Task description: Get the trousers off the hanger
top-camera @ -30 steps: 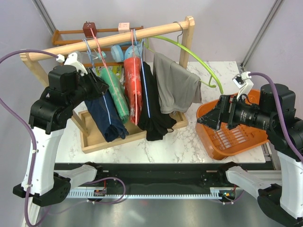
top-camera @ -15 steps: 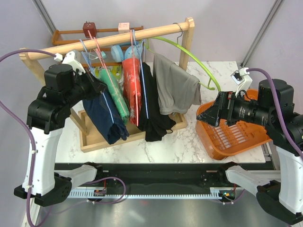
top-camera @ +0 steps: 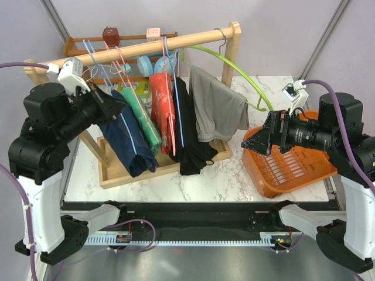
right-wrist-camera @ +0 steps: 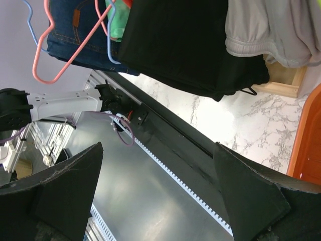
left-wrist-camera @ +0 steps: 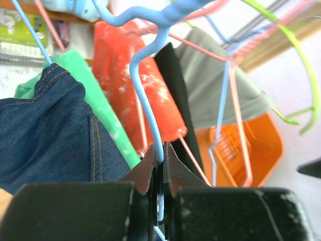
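The dark navy denim trousers (top-camera: 126,143) hang folded over a blue wire hanger (top-camera: 96,64) at the left of the wooden rail (top-camera: 176,40). My left gripper (top-camera: 111,99) is shut on that hanger's wire just above the trousers. The left wrist view shows the wire (left-wrist-camera: 145,95) pinched at the gripper (left-wrist-camera: 161,150), with denim (left-wrist-camera: 45,135) to the left. The mint-green trousers (top-camera: 143,117) hang beside the denim and show in the left wrist view (left-wrist-camera: 95,85). My right gripper (top-camera: 263,140) is open and empty over the orange basket's left rim, also shown in the right wrist view (right-wrist-camera: 158,145).
A red garment (top-camera: 163,111), a black one (top-camera: 187,134) and a grey one (top-camera: 220,111) hang to the right on the rail. A wooden tray (top-camera: 158,168) lies under the clothes. The orange basket (top-camera: 293,167) stands at the right. A green hanger (top-camera: 246,73) juts out rightward.
My left arm has risen and its gripper has shut on the blue hanger, with the denim trousers still hanging about where they were. My right gripper has risen a little.
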Action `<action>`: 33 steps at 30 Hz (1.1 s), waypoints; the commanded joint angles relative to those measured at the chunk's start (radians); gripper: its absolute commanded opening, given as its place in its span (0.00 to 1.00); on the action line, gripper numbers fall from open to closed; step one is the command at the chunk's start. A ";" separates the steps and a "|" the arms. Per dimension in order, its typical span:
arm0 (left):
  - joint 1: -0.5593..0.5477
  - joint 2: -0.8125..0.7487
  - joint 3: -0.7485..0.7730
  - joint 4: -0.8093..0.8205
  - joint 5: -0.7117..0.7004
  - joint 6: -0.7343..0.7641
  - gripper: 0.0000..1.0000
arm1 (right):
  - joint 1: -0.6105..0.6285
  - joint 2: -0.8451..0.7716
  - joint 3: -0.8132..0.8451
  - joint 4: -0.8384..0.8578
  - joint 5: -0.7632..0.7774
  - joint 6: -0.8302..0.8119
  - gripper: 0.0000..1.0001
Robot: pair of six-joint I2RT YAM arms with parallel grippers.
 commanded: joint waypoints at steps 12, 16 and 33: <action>0.004 -0.106 0.148 -0.017 0.316 0.037 0.02 | 0.007 0.111 0.107 -0.100 -0.164 -0.105 0.92; 0.004 -0.118 0.158 -0.018 0.413 0.017 0.02 | 0.078 0.145 0.099 -0.075 -0.162 -0.082 0.91; 0.004 -0.163 0.159 -0.151 0.268 -0.262 0.02 | 1.136 0.302 0.176 0.251 0.799 0.210 0.88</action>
